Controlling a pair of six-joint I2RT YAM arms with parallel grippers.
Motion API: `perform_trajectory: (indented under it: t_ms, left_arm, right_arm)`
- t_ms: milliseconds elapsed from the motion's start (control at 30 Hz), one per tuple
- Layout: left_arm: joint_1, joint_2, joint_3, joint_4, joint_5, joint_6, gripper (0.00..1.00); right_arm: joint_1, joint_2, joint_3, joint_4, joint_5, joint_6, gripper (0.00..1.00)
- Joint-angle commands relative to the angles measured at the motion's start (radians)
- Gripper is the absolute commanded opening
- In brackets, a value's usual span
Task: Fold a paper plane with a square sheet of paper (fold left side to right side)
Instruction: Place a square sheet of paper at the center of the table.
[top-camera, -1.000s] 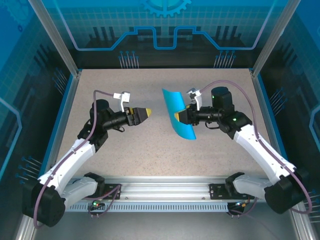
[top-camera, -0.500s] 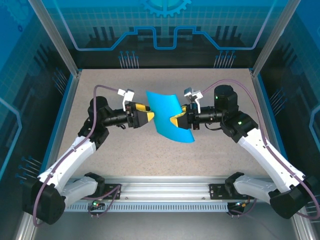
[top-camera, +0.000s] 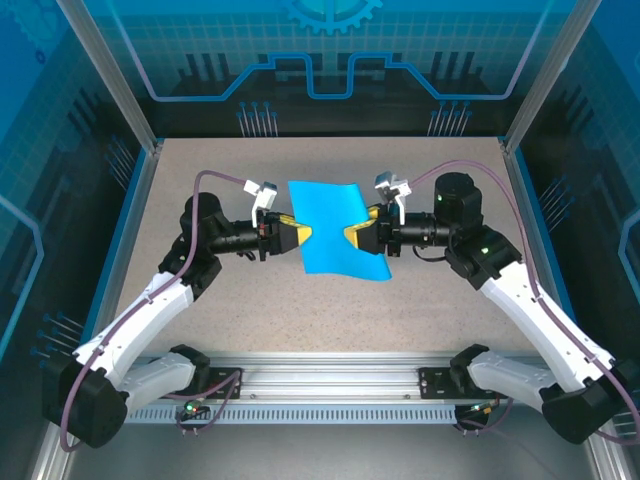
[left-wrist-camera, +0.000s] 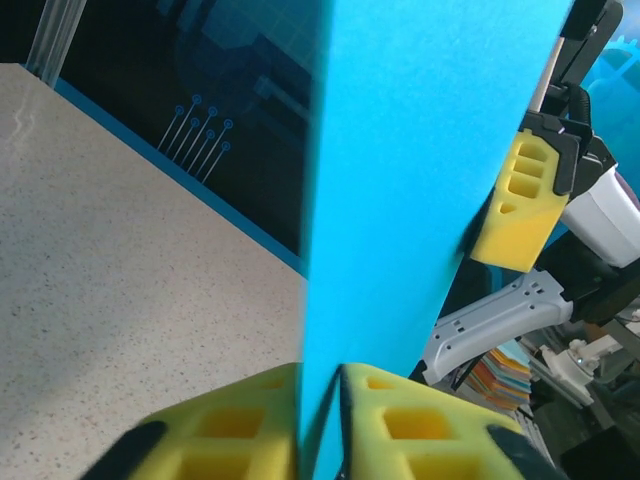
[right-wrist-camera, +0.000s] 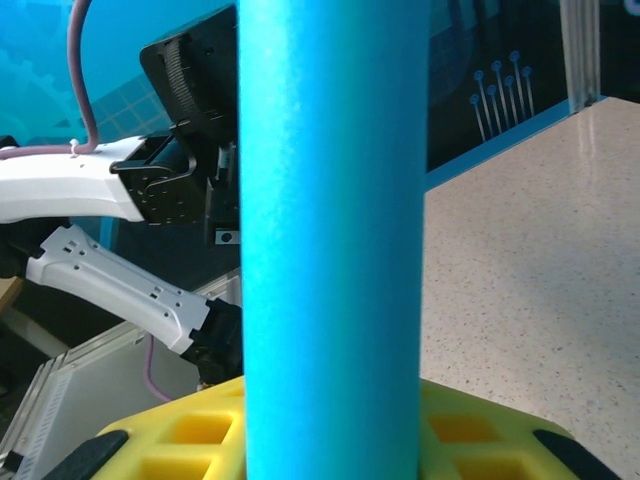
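Observation:
The square sheet of paper (top-camera: 330, 226), bright cyan, hangs above the middle of the table, slightly bowed, held from both sides. My left gripper (top-camera: 303, 235) is shut on its left edge; in the left wrist view the sheet (left-wrist-camera: 420, 150) rises from between the yellow pads (left-wrist-camera: 240, 425) of that gripper (left-wrist-camera: 320, 425). My right gripper (top-camera: 352, 237) grips the right edge. In the right wrist view the curved sheet (right-wrist-camera: 330, 200) stands in front of that gripper (right-wrist-camera: 330, 440) and hides the gap between its pads (right-wrist-camera: 470, 430). The paper plane is not formed; the sheet is unfolded.
The speckled table (top-camera: 250, 310) is bordered by a blue rim (top-camera: 128, 215) and aluminium posts (top-camera: 110, 75). A rail (top-camera: 330, 380) runs along the near edge. A stack of coloured paper (left-wrist-camera: 500, 375) lies beyond the table in the left wrist view.
The right gripper raised the sheet and turned it flatter. The left gripper moved right, reached the sheet's left edge and shut on it.

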Motion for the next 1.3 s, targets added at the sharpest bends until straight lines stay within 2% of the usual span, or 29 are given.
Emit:
perform_trajectory:
  t_ms: [0, 167, 267, 533, 933, 1133, 1267]
  left_arm:
    - [-0.006, -0.011, 0.027, -0.015, -0.004, 0.030, 0.13]
    - [-0.009, 0.012, 0.031, -0.072, -0.038, 0.035, 0.05]
    - [-0.010, 0.033, 0.025, -0.114, -0.062, 0.035, 0.00]
    - [-0.009, 0.092, -0.009, -0.219, -0.124, 0.006, 0.00]
    - [-0.010, 0.244, -0.088, -0.279, -0.167, -0.043, 0.00]
    - [-0.010, 0.350, -0.094, -0.359, -0.208, -0.017, 0.00]
    - [-0.009, 0.414, -0.088, -0.399, -0.228, 0.001, 0.00]
  right_arm:
    - [-0.023, -0.021, -0.029, 0.011, 0.031, 0.023, 0.33]
    - [-0.039, -0.033, -0.046, -0.038, 0.090, 0.016, 0.40]
    - [-0.045, -0.035, -0.053, -0.083, 0.149, 0.009, 0.48]
    - [-0.063, -0.001, -0.076, -0.218, 0.295, 0.015, 0.66]
    - [-0.070, 0.116, -0.199, -0.248, 0.386, 0.129, 0.75]
    - [-0.070, 0.202, -0.265, -0.229, 0.436, 0.169, 0.80]
    - [-0.066, 0.256, -0.265, -0.214, 0.447, 0.177, 0.80]
